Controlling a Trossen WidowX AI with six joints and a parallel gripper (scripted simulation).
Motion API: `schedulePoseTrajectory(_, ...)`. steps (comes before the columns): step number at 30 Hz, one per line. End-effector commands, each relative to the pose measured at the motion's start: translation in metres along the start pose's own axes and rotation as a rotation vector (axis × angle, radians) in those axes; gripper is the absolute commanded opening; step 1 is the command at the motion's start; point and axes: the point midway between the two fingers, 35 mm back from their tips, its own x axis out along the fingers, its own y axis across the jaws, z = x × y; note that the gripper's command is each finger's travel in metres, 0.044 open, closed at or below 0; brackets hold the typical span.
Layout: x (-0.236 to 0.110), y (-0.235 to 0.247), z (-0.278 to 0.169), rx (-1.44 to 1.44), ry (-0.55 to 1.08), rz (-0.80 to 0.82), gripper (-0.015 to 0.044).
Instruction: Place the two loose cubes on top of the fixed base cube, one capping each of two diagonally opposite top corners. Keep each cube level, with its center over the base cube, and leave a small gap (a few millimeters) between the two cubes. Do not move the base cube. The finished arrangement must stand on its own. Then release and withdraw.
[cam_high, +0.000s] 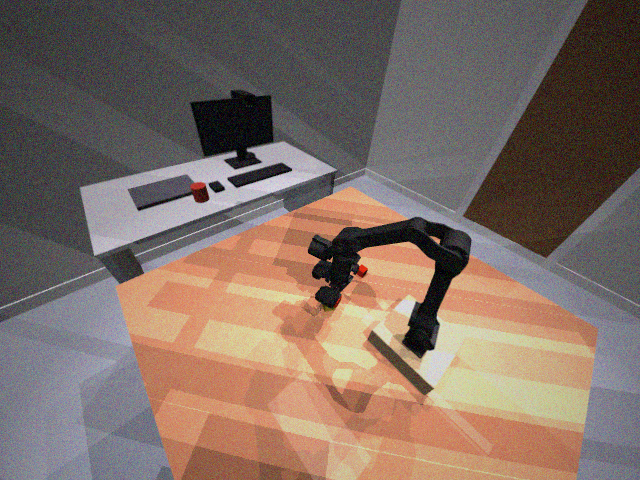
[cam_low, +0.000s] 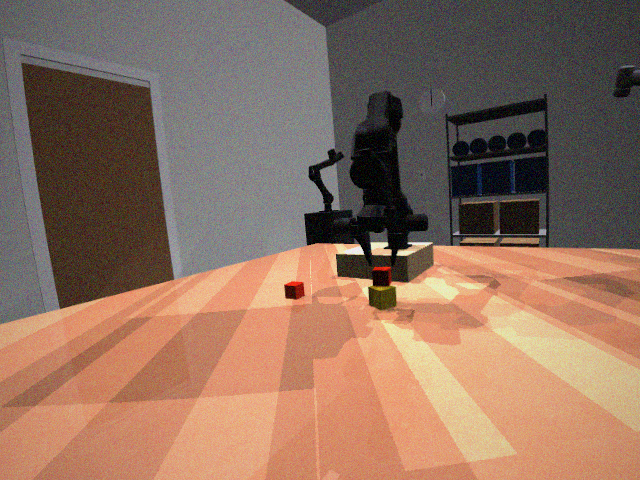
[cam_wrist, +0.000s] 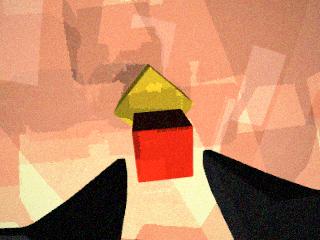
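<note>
red cube (cam_wrist: 163, 150) sits level, square-on atop corner-on yellow base cube (cam_wrist: 152, 95), fingers spread apart.

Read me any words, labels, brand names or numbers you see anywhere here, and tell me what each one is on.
No readable text in any view.
Small red cube and yellow base cube: plain faces.
Black monitor: dark screen.
Black keyboard: keys too small to read.
Round wall clock: too blurred to read.
Brown shelf boxes: no visible labels.
</note>
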Motion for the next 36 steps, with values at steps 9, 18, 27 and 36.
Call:
schedulePoseTrajectory(9, -0.014, 0.000, 0.002, 0.001, -0.011, 0.000, 0.0205)
schedulePoseTrajectory(18, -0.017, -0.028, 0.006, 0.206, -0.015, 0.000, 0.0265)
schedulePoseTrajectory(27, -0.029, -0.092, 0.011, 0.728, -0.023, 0.001, 0.0265)
schedulePoseTrajectory(36, -0.039, -0.152, 0.004, 1.234, -0.021, 0.001, 0.0265)
